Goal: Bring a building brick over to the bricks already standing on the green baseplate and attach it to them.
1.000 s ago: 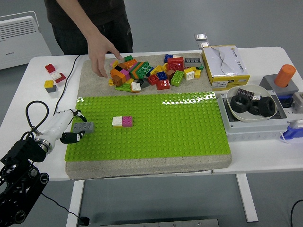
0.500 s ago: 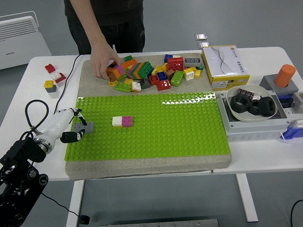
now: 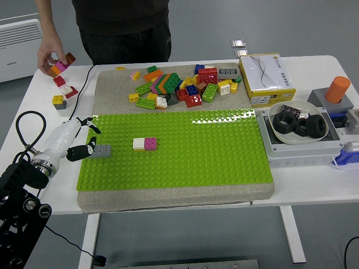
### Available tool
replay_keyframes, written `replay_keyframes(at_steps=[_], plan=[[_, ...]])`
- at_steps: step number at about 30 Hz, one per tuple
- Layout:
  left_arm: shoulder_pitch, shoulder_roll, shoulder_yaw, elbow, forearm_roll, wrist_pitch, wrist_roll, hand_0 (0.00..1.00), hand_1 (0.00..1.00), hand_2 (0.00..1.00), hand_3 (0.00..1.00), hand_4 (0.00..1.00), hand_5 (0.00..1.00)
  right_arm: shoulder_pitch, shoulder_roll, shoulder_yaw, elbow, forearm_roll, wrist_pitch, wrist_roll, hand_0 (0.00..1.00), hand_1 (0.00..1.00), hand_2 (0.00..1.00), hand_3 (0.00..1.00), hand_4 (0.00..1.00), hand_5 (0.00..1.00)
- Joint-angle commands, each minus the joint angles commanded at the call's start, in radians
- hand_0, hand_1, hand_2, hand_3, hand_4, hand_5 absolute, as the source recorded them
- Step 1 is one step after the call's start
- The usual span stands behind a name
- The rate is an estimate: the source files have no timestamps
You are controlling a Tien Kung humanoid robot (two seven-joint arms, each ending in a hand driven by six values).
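Grey brick (image 3: 101,150) is seen sitting on the left part of the green baseplate (image 3: 224,151), well to the left of the white brick (image 3: 139,144) and pink brick (image 3: 151,144) that are joined side by side near the plate's middle-left. So it's on the plate but apart from those two.

The left hand (image 3: 80,140) is brought in low from the lower-left corner, white forearm angled up and to the right, wrist just off the plate's left edge. Compared with half a second ago, the hand is drawn back a little to the left and the fingers are loosened off the brick, which is left where it was.

The fingers (image 3: 88,150) are spread fairly wide now; the lower ones are seen right against the grey brick's left end, though nothing is actually gripped, and the upper ones are pointed out over the plate edge.

Over at the far side, the person's hand (image 3: 51,51) is lifted away from the loose brick pile (image 3: 179,87) to the top left, and a small cluster of orange, pink and brown bricks (image 3: 60,64) is held in it. The robot's right arm isn't seen at all.
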Motion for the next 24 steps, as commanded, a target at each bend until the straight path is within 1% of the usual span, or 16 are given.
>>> replay_keyframes(at_steps=[3, 5, 8, 10, 14, 15, 18, 20, 21, 24], plan=[[0.001, 0.002, -0.011, 0.006, 0.005, -0.001, 0.0, 0.973, 0.912, 0.891, 0.557, 0.482, 0.062, 0.0, 0.001, 0.001, 0.0, -0.001, 0.0, 0.0, 0.681, 0.681, 0.788, 0.84, 0.888, 0.998], [-0.004, 0.011, -0.005, 0.023, 0.008, -0.002, -0.001, 0.973, 0.912, 0.891, 0.557, 0.482, 0.062, 0.0, 0.001, 0.001, 0.0, -0.002, 0.0, 0.0, 0.681, 0.681, 0.788, 0.84, 0.888, 0.998], [-0.013, 0.027, 0.016, 0.056, 0.011, -0.004, -0.002, 0.973, 0.912, 0.891, 0.557, 0.482, 0.062, 0.002, 0.001, 0.005, 0.0, -0.006, 0.001, -0.001, 0.681, 0.681, 0.788, 0.84, 0.888, 0.998], [-0.019, 0.039, 0.035, 0.081, 0.008, -0.005, -0.004, 0.974, 0.914, 0.896, 0.565, 0.481, 0.044, 0.003, 0.001, 0.005, 0.0, -0.007, 0.001, -0.001, 0.68, 0.68, 0.79, 0.839, 0.889, 0.998], [-0.031, 0.046, 0.063, 0.117, 0.01, -0.01, -0.002, 0.974, 0.914, 0.896, 0.565, 0.481, 0.044, 0.003, 0.001, 0.005, 0.0, -0.007, 0.001, 0.0, 0.68, 0.68, 0.79, 0.839, 0.889, 0.998], [-0.033, 0.046, 0.067, 0.118, 0.011, -0.012, -0.001, 0.978, 0.919, 0.91, 0.579, 0.495, 0.048, 0.003, 0.002, 0.006, 0.0, -0.008, 0.001, -0.001, 0.681, 0.682, 0.788, 0.839, 0.889, 0.998], [-0.035, 0.045, 0.071, 0.11, 0.013, -0.018, 0.001, 0.978, 0.919, 0.91, 0.579, 0.495, 0.048, 0.002, 0.002, 0.005, 0.0, -0.009, 0.001, -0.001, 0.681, 0.682, 0.788, 0.839, 0.889, 0.998], [-0.033, 0.045, 0.064, 0.09, 0.015, -0.022, 0.003, 0.978, 0.919, 0.91, 0.579, 0.495, 0.048, 0.001, 0.003, 0.007, 0.0, -0.012, 0.001, -0.001, 0.681, 0.682, 0.788, 0.839, 0.889, 0.998], [-0.03, 0.045, 0.059, 0.08, 0.016, -0.025, 0.005, 0.978, 0.921, 0.915, 0.602, 0.522, 0.054, 0.0, 0.003, 0.007, 0.0, -0.012, 0.001, -0.001, 0.682, 0.681, 0.788, 0.837, 0.89, 0.998], [-0.019, 0.041, 0.039, 0.043, 0.02, -0.031, 0.011, 0.978, 0.921, 0.915, 0.602, 0.522, 0.054, 0.0, 0.003, 0.008, 0.0, -0.013, 0.001, -0.001, 0.682, 0.681, 0.788, 0.837, 0.89, 0.998]])
